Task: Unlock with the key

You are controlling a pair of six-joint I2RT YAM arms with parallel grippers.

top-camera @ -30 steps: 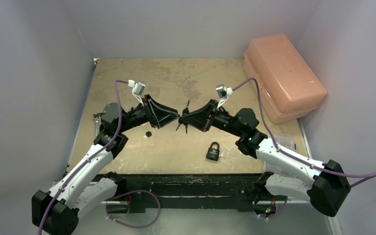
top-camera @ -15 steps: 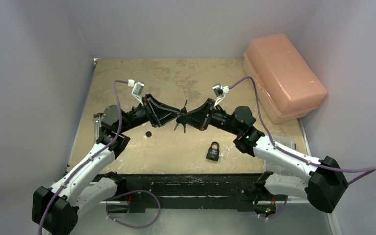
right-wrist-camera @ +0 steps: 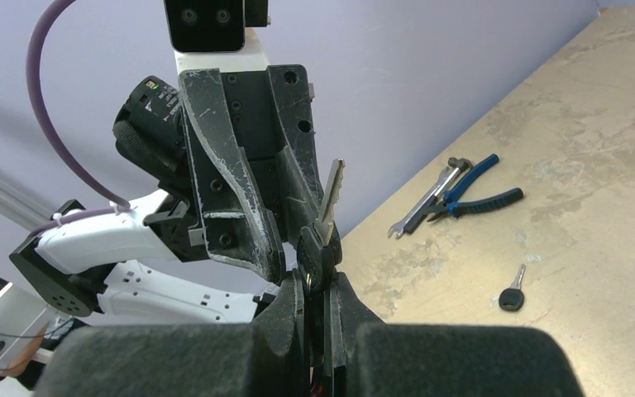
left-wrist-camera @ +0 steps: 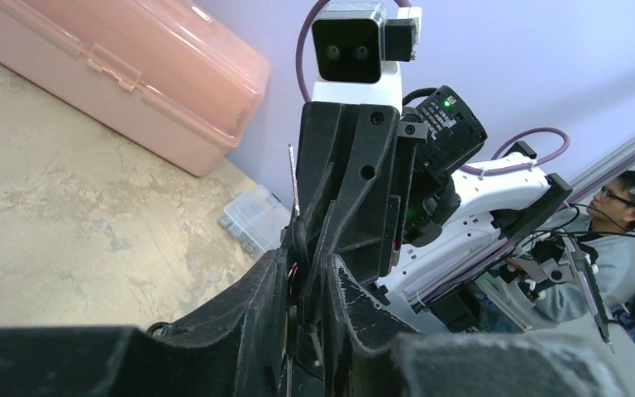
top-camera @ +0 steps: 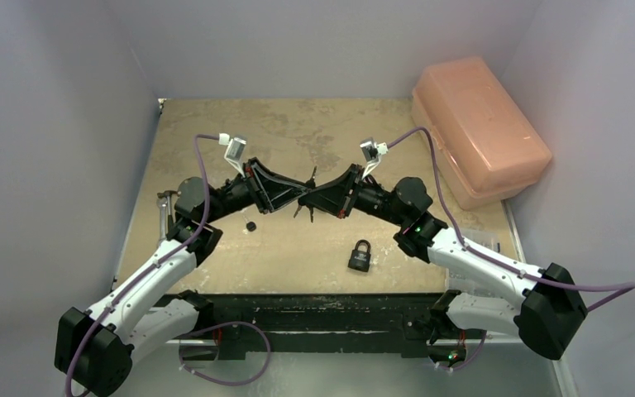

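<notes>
Right gripper (right-wrist-camera: 318,277) pinches one bunch of keys (right-wrist-camera: 329,194), tip to tip with the left gripper (left-wrist-camera: 310,273).
Left jaws are narrow around it; I cannot tell if they squeeze. One padlock (top-camera: 360,255) lies on the table (top-camera: 298,132) below the right gripper, one loose key (top-camera: 250,225) below the left.

Tabletop (top-camera: 298,132) — matt, mottled and worn. Storage box (top-camera: 479,124) — smooth, translucent pink plastic. Key (right-wrist-camera: 328,194) blade: bright bare metal.

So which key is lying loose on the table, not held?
The lone black-headed key, flat on the table; the key bunch is up in the air, gripped by the right tool.
</notes>
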